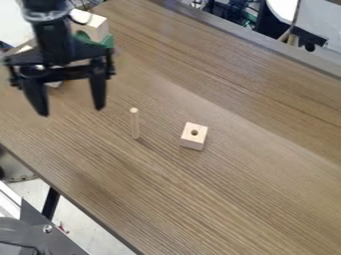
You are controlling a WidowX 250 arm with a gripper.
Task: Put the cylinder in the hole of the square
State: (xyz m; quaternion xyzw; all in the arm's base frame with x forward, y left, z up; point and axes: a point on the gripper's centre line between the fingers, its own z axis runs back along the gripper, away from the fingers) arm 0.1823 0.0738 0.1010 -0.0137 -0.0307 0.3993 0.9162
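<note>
Two wood parts in play, camera view: cylinder [134, 123] upright on the table [233, 194], below and right of the claw [73, 110] as seen; square block [194, 136] farther out on that same side, past the cylinder, hole [194, 132] facing up. Claw is open, fingers spread wide, nothing between them, and looks to be hanging above the table. Pale block [98, 26] and a green piece [107, 41] sit behind the claw; not our parts. Handling, my read: cylinder is light, stiff, not fragile, probably bare wood, so moderate grip is plenty. Slim and tall on a tiny foot, so a nudge from one finger likely tips it. Smooth round side could let it pivot if pinched off-center. Take it from above, one finger each side, around the upper half; leave the bottom end free for the hole. Keep it plumb. Hole looks like a close match, so a tilted entry could jam or shove the square block, which is probably light too.
</note>
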